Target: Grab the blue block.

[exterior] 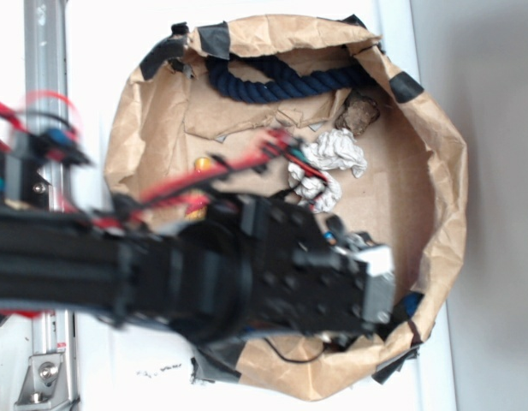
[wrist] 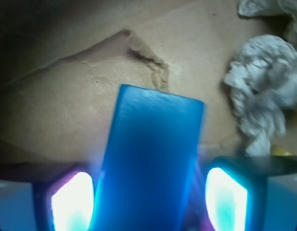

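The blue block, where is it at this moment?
In the wrist view the blue block lies between the two fingers, on the brown paper, left of the crumpled paper wad; the arm hides it in the exterior view.

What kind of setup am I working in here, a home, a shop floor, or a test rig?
Most likely a lab test rig. The work area is a brown paper bin with taped edges on a white table, holding loose props: a navy rope, crumpled paper wads and the blue block.
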`<state>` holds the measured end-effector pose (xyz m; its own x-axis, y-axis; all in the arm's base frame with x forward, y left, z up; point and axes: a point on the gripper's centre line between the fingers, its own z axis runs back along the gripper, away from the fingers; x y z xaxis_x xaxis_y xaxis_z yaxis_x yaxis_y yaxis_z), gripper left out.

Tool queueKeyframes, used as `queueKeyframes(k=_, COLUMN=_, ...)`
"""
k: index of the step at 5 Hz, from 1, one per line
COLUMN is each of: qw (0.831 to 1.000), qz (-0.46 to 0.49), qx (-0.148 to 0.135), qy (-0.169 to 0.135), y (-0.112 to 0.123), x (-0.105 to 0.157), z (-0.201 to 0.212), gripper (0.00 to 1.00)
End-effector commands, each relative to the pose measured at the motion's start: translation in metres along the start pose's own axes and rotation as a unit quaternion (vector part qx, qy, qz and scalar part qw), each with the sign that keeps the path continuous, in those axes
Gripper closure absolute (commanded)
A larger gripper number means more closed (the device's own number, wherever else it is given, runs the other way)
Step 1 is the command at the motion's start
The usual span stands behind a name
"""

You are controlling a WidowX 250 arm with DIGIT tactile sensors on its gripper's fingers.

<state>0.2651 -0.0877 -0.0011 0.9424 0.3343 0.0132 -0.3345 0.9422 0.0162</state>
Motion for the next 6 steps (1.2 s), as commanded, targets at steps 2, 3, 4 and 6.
queueKeyframes(k=2, qw=0.965, qz=-0.238, qx=-0.006, qy=-0.112, y=0.025, x=0.015, z=0.071, gripper=1.00)
queueKeyframes(k=3, qw=0.962, qz=-0.253, qx=-0.018, qy=-0.104, y=0.061, x=0.022, z=0.120, gripper=1.00)
queueKeyframes(k=4, qw=0.962, qz=-0.243, qx=-0.036, qy=-0.117, y=0.072, x=0.021, z=0.132, gripper=1.00)
queueKeyframes(k=6, qw=0.963, qz=-0.244, qx=-0.054, qy=-0.098, y=0.060, x=0.035, z=0.140, gripper=1.00)
